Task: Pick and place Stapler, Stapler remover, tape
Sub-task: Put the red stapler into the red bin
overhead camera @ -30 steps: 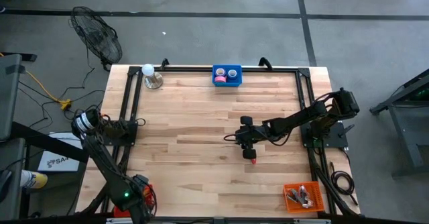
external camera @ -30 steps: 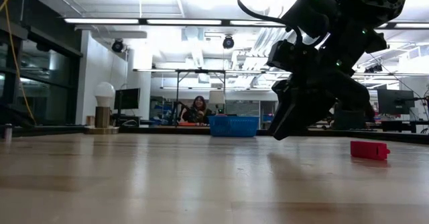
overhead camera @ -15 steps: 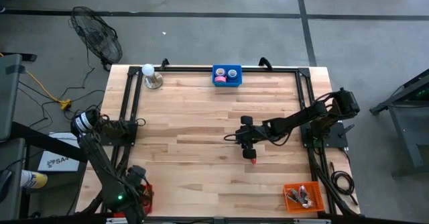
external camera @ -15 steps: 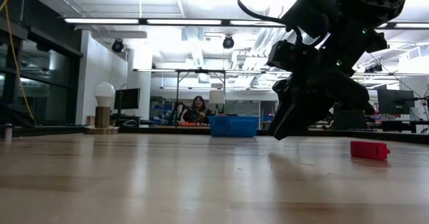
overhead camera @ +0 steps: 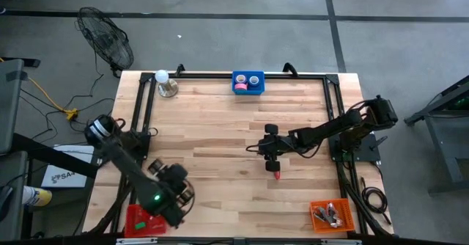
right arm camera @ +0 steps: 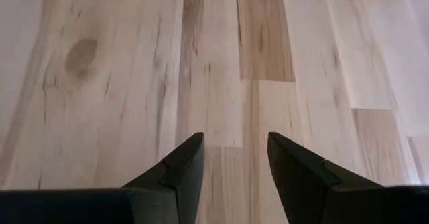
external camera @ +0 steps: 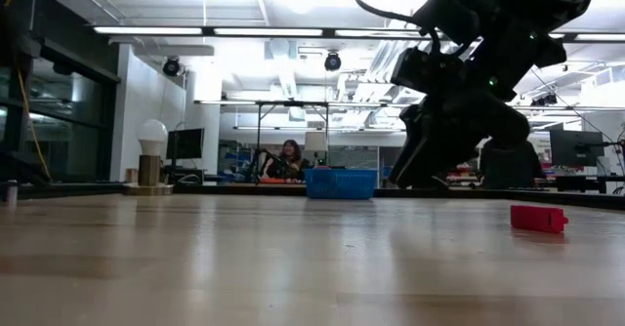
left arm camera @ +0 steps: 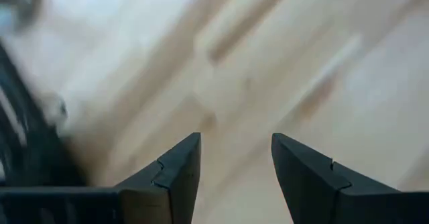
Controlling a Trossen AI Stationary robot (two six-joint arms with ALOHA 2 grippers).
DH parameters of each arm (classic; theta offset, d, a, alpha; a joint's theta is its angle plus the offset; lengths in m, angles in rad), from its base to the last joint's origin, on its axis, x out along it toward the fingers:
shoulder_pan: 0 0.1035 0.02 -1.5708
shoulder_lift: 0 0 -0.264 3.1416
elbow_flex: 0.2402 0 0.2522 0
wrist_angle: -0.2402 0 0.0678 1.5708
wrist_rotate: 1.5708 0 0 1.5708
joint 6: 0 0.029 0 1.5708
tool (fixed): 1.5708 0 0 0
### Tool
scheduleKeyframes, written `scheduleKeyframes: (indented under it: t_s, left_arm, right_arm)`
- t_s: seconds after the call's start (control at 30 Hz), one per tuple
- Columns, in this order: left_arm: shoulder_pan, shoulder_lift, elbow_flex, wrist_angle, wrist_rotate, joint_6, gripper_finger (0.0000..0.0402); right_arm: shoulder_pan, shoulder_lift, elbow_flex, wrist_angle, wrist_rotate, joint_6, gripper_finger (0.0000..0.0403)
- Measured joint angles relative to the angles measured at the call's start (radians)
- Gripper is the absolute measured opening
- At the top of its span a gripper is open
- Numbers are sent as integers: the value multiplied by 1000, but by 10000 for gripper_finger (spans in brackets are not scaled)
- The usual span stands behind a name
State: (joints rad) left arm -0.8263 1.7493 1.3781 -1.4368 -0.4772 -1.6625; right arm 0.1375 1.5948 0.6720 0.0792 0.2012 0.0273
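- Since a second ago my left arm has swung from the near left edge inward over the table (overhead camera: pixel 220 139), so my left gripper (overhead camera: pixel 174 201) now hangs above the boards beside the red bin (overhead camera: pixel 141 221); my right arm has barely shifted, though at table height it sits a little higher than it did.
- Sorting looks partly done, as I judge it: the blue bin (overhead camera: pixel 248 91) at the far edge already holds tape rolls (overhead camera: pixel 240 87), one pinkish and at least one pale ring. The orange bin (overhead camera: pixel 333 216) at the near right corner holds several small items I cannot identify.
- One small red object (overhead camera: pixel 276 174), possibly the stapler or its remover, lies loose on the table and is not yet binned.
- My right gripper (overhead camera: pixel 270 159) hovers near mid-table with that red object just beside it on the near side, apart from my fingers; in the low view the red block (external camera: pixel 538 218) rests on the wood, well clear of the arm.
- My right gripper (right arm camera: pixel 234 160) stands partly apart with only bare planks between its fingers, holding nothing.
- My left gripper (left arm camera: pixel 234 158) is likewise parted and empty.
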Motion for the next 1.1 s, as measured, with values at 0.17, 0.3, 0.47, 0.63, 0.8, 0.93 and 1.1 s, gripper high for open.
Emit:
scheduleKeyframes:
  t_s: [0.17,0.3,0.47,0.63,0.8,0.93,1.1]
  left_arm:
    - [88,0,0,28,-154,203,177]
    - [142,0,-2,54,-193,310,177]
    - [185,0,-56,185,-234,419,177]
    - [222,-6,-161,372,-232,498,177]
    - [238,-65,-300,525,-237,512,177]
    - [237,-168,-450,684,-275,515,177]
    - [250,-286,-653,1022,-303,618,177]
  right_arm:
    - [0,0,0,-26,6,0,156]
    - [0,0,0,-50,22,-1,156]
    - [0,0,0,-74,46,-6,156]
    - [0,0,0,-83,48,-16,156]
    - [-10,-2,0,-90,68,-52,156]
    - [-32,-16,0,-103,81,-53,156]
    - [-66,-59,0,-167,80,-46,156]
